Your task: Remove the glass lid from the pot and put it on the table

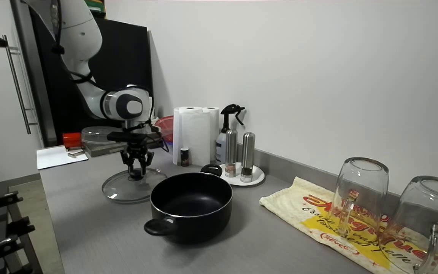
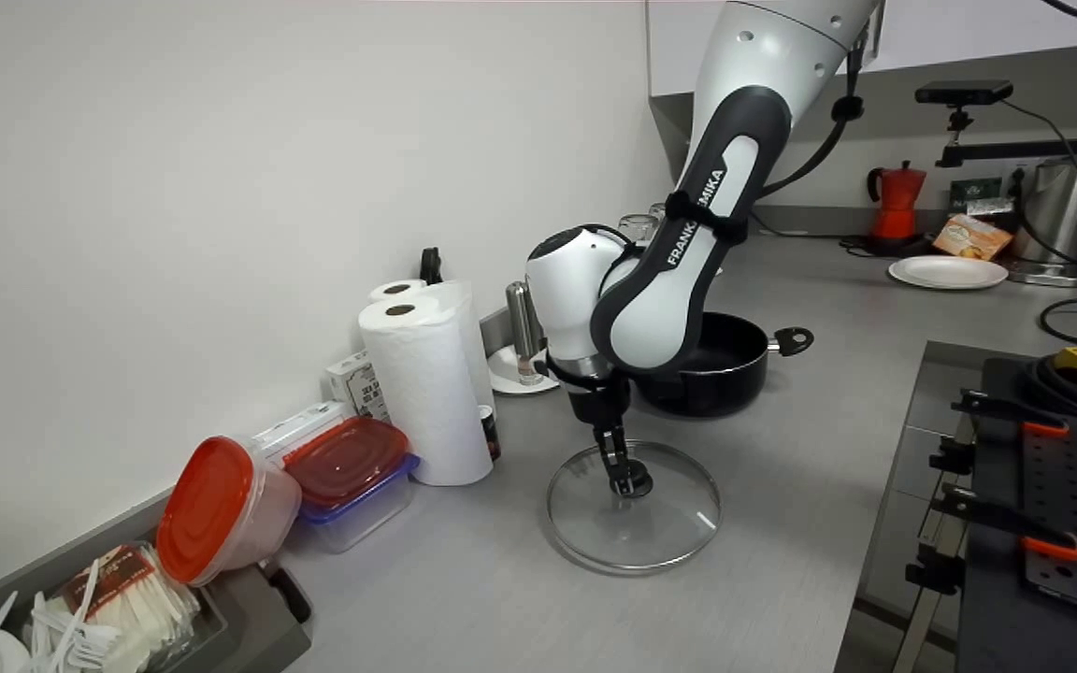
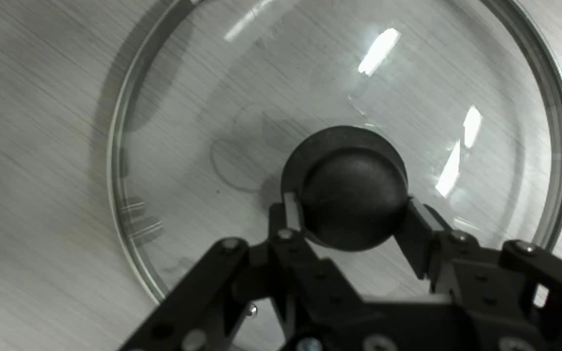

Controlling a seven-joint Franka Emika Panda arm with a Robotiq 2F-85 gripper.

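Note:
The glass lid (image 1: 118, 192) is clear with a metal rim and black knob. It is level, low over the grey table (image 1: 101, 239), beside the pot; it also shows in an exterior view (image 2: 641, 537). I cannot tell whether its rim touches the table. The black pot (image 1: 200, 228) stands uncovered, its dark inside visible; the arm partly hides it in an exterior view (image 2: 721, 393). My gripper (image 1: 137, 173) points down over the lid's centre. In the wrist view, the fingers (image 3: 352, 207) press on both sides of the knob (image 3: 354, 180), shut on it.
Paper towel rolls (image 1: 196, 133), a spray bottle (image 1: 221, 146) and two mills on a white plate (image 1: 257, 177) line the wall. Upturned glasses (image 1: 359, 190) stand on a printed cloth (image 1: 299, 198). Plastic containers (image 2: 351, 505) and a grey tray (image 2: 258, 622) sit at the wall side.

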